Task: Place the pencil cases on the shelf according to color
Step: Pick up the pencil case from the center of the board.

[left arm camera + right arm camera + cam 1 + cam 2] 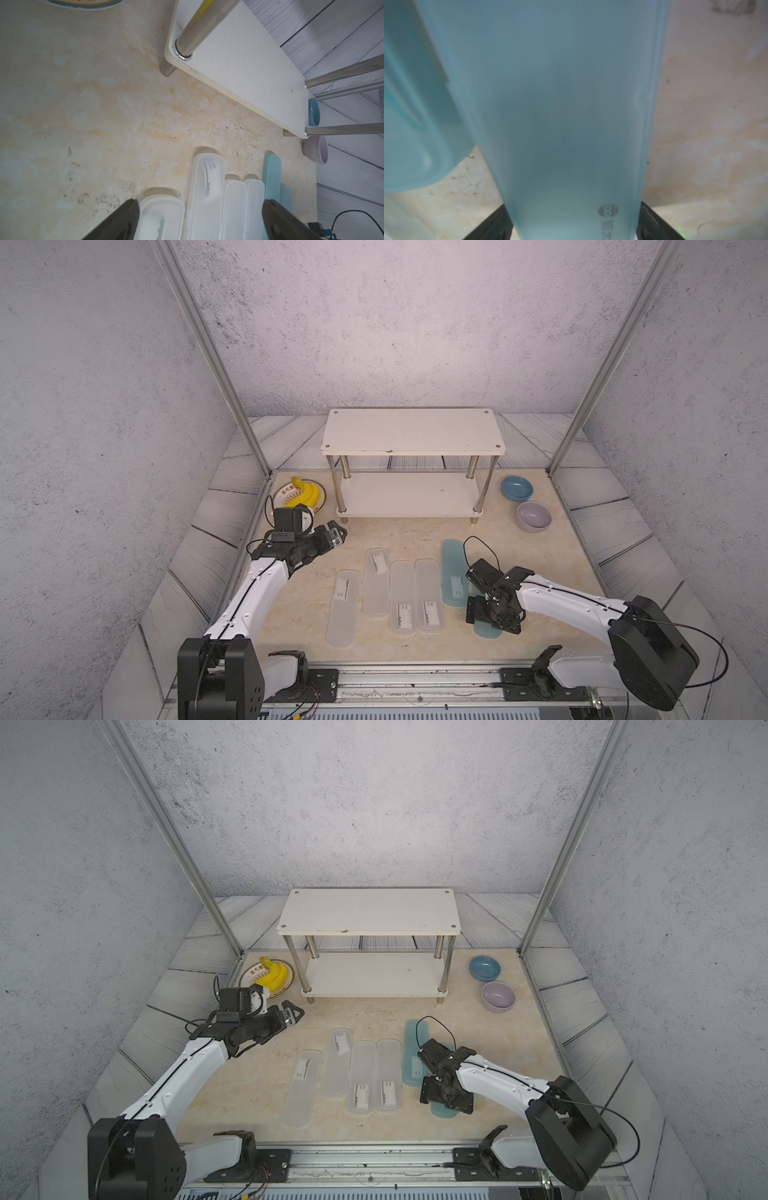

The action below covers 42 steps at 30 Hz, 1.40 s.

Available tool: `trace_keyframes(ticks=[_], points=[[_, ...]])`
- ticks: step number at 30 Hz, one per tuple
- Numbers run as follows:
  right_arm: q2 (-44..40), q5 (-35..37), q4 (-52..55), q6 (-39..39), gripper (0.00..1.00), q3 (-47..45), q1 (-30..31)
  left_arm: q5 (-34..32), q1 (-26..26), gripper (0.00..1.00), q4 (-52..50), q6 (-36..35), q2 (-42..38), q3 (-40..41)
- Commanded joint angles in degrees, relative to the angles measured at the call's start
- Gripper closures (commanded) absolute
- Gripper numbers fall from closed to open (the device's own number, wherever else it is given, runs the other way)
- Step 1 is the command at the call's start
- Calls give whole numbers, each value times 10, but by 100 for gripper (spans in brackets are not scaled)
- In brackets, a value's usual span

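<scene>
Several frosted white pencil cases lie side by side on the beige tabletop in front of the shelf, whose two white boards are bare. A teal pencil case lies right of them. A second teal pencil case lies beside it, its near end showing under my right gripper. That gripper points down and is shut on it across its width, with a finger against each long side. My left gripper hovers open and empty near the shelf's front left leg, and white cases show below it.
A plate with a banana sits left of the shelf, just behind my left wrist. A blue bowl and a lilac bowl stand right of the shelf. Metal frame posts rise at the back corners.
</scene>
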<state>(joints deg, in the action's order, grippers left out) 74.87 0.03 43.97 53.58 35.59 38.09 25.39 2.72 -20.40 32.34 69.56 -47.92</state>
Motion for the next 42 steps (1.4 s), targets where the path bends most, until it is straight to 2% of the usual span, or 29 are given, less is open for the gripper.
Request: trace_keyframes(ticks=[1,5,11,18,24,30,33,38,42], points=[[0,4,2,12,6,-6,3,11,3,1,5,1,-7,5],[11,15,3,20,7,-8,7,12,4,1,6,3,-9,5],[21,26,14,36,16,-2,19,11,4,1,6,3,-11,6],[22,46,32,43,33,9,36,6,5,1,3,0,-19,6],[-27,91,99,38,34,44,47,-20,6,1,-16,-18,-28,-10],[-106,108,154,-7,35,95,47,-28,11,1,-53,-42,-48,-31],[-145,112,167,-46,34,126,47,-31,30,1,-67,-51,-69,-38],[-176,104,183,-104,34,209,47,-78,110,1,-103,-90,-97,-82],[-172,95,191,-157,33,279,47,-70,144,1,-72,-91,-116,-98]])
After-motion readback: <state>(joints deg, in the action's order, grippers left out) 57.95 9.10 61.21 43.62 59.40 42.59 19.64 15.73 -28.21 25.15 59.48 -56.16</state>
